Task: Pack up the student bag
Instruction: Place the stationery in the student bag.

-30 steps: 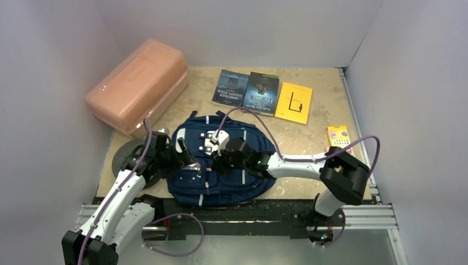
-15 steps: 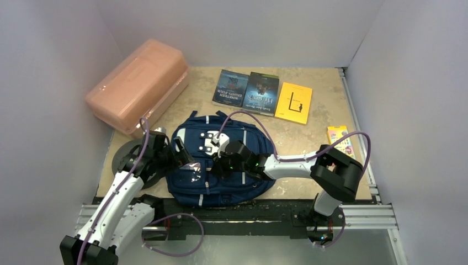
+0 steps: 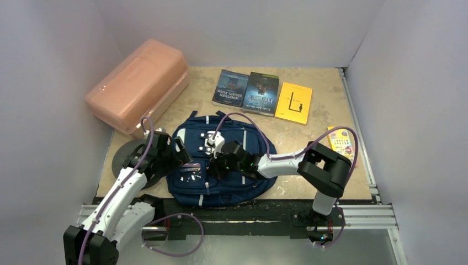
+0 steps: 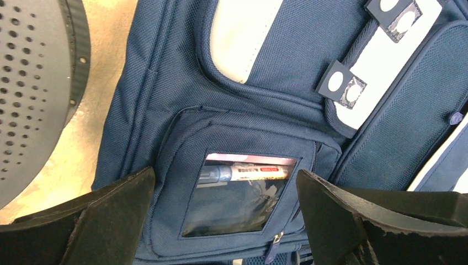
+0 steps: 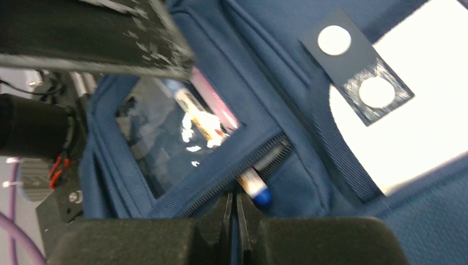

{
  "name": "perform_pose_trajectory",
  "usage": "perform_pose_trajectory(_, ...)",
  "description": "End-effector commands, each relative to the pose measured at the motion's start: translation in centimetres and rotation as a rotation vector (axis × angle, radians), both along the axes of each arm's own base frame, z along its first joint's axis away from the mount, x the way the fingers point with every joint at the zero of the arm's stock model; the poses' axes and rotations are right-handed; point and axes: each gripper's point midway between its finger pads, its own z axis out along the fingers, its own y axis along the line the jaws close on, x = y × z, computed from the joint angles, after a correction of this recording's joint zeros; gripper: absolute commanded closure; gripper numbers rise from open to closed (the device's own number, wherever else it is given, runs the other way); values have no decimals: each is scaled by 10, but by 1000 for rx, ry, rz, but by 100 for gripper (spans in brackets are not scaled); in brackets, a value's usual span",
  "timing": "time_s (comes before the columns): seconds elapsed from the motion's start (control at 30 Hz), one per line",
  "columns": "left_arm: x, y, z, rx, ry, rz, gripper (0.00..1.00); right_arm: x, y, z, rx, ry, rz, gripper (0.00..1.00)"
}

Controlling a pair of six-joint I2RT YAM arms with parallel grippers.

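The navy student bag point(image 3: 226, 190) lies flat at the table's near middle, front side up. My left gripper point(image 3: 190, 164) hovers open over its front pocket with the clear window point(image 4: 237, 204), one finger on each side and nothing between them point(image 4: 226, 221). A marker point(image 4: 248, 172) lies inside behind the window. My right gripper point(image 3: 214, 165) is shut at that pocket's zip. The marker's blue-capped end point(image 5: 255, 186) pokes out of the zip gap right beside it.
A salmon-pink plastic box point(image 3: 138, 83) stands at the back left. Three books point(image 3: 262, 93) lie at the back centre. A colourful small pack point(image 3: 342, 141) lies at the right edge. A grey perforated disc point(image 3: 124, 157) sits left of the bag.
My right arm has folded in towards the left, and its gripper has shifted slightly left and nearer along the pocket. The left gripper has hardly moved.
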Motion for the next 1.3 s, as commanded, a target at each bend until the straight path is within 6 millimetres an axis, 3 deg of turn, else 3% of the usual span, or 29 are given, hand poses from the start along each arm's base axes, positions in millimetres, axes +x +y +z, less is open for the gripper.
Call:
perform_pose_trajectory(0.0,5,-18,1,-114,-23,-1,0,-11,33,36,135,-32,154,94)
perform_pose_trajectory(0.13,5,-19,1,-120,-23,2,0,-49,40,51,234,6,330,95)
perform_pose_trajectory(0.23,5,-16,4,-110,-29,5,0,-62,33,53,252,50,368,92)
perform_pose_trajectory(0.33,4,-12,8,-88,-33,9,0,-52,18,52,221,67,282,91)
perform_pose_trajectory(0.47,2,-9,10,-75,-42,14,0,-39,-3,53,176,80,170,81)
perform_pose_trajectory(0.57,1,-8,9,-73,-38,17,0,-23,-16,53,146,93,76,73)
perform_pose_trajectory(0.67,0,-10,6,-82,-32,15,0,-2,-24,51,158,144,19,73)
perform_pose_trajectory(0.87,0,-11,3,-88,-21,13,0,12,-10,45,182,211,9,93)
perform_pose_trajectory(1.03,-1,-15,-1,-107,-10,10,0,18,-3,24,137,226,-1,96)
perform_pose_trajectory(1.27,-2,-17,-1,-123,-6,10,0,-20,25,30,185,285,113,99)
